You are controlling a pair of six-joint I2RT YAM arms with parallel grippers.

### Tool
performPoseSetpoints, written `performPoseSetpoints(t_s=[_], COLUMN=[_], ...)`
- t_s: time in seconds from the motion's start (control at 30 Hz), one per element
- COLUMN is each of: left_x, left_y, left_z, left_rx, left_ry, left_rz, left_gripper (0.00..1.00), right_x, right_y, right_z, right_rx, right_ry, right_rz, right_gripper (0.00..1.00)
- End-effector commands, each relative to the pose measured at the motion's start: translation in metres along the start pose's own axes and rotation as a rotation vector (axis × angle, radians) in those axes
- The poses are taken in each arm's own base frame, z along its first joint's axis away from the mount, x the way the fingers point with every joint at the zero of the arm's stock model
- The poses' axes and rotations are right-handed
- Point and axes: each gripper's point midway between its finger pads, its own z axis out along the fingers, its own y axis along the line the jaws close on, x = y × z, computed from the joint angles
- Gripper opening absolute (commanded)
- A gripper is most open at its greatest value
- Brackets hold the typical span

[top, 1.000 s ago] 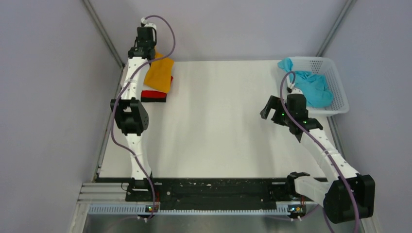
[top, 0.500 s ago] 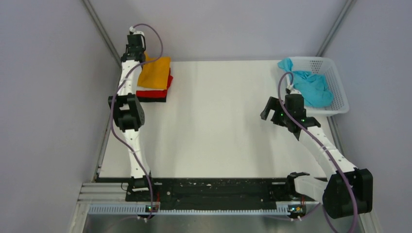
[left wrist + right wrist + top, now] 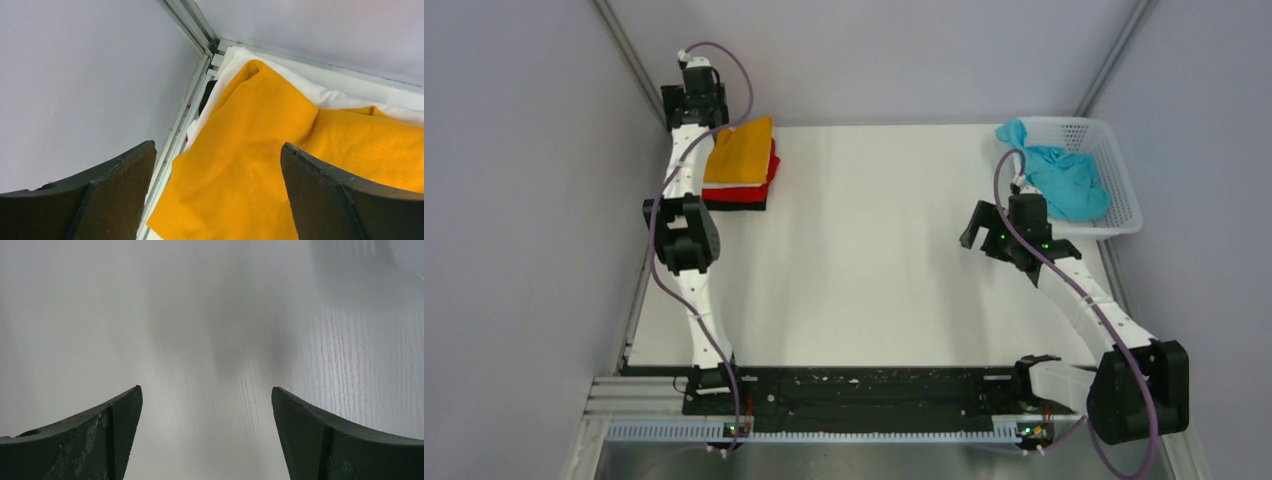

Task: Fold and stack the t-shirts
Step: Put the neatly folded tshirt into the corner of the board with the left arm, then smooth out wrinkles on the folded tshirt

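**Right claw** [image 3: 205, 395]: nearest item, mid-depth on the right side of the surface [image 3: 874, 260]. Fingers spread wide apart, nothing between them. The wrist view shows only bare white woodgrain below. It faces toward the middle of the surface and stands just in front of the basket, clear of it.

**Basket** [image 3: 1092, 128]: white, perforated plastic, at the far right corner of the surface.

**Teal t-shirt** [image 3: 1069, 180]: unfolded and crumpled inside the basket. One bunched end hangs over the basket's far left rim. Well apart from the other shirts.

**Stack of t-shirts**: far left corner of the surface, close against the left edge. From the bottom up:
- black t-shirt [image 3: 736, 203], folded, seen only as a dark strip along the near edge.
- red t-shirt [image 3: 742, 185], folded, its near edge and right edge showing.
- white t-shirt [image 3: 320, 92], seen in the left wrist view as a pale layer sticking out just under the top shirt on the far side. Its exact place among the lower layers cannot be told.
- orange-yellow t-shirt [image 3: 740, 150], on top, folded, with a soft crease across it and its corner reaching the left edge of the surface.

**Left claw** [image 3: 217, 147]: farthest item, at the far left corner by the wall frame, over the left side of the stack. Fingers wide apart, gripping nothing. The orange-yellow cloth lies below the gap, and contact with it cannot be told.
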Motion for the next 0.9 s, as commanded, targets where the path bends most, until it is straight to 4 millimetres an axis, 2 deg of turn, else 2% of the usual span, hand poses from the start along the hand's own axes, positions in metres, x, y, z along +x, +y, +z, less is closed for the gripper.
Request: performPoseSetpoints(t_s=[0.0,0.13,0.27,0.37,0.43,0.53,0.6,0.8,0.87], left_x=[-0.065,-0.071,-0.067,-0.058,-0.040,-0.047,-0.054,-0.059,-0.065], left_y=[0.030,0.027,0.024,0.017,0.010,0.012,0.017,-0.033,-0.042], left_z=[-0.058,-0.093,-0.124,-0.150,-0.163,-0.177,-0.170,-0.105,-0.087], left_rx=[0.005,0.104,0.185,0.271,0.324,0.361,0.330,0.474,0.502], left_ry=[-0.152,-0.166,-0.156,-0.152,-0.144,-0.228,-0.241,-0.141,-0.143], left_rz=[-0.208,-0.303,-0.374,-0.410,-0.427,-0.427,-0.412,-0.286,-0.266], left_gripper=[0.99,0.99,0.99,0.99,0.99,0.99,0.99,0.99,0.99], right_x=[-0.021,-0.021,-0.021,-0.019,-0.019,-0.021,-0.023,-0.022,-0.024], right_y=[0.008,0.008,0.008,0.008,0.008,0.009,0.009,0.000,-0.001], right_z=[-0.016,-0.025,-0.039,-0.048,-0.054,-0.062,-0.067,-0.065,-0.064], right_rx=[-0.034,-0.039,-0.050,-0.061,-0.071,-0.076,-0.079,-0.036,-0.027], right_ry=[-0.075,-0.087,-0.111,-0.130,-0.147,-0.161,-0.172,-0.192,-0.197], right_rz=[0.001,0.009,0.016,0.024,0.028,0.020,0.019,0.042,0.046], right_gripper=[0.99,0.99,0.99,0.99,0.99,0.99,0.99,0.99,0.99])
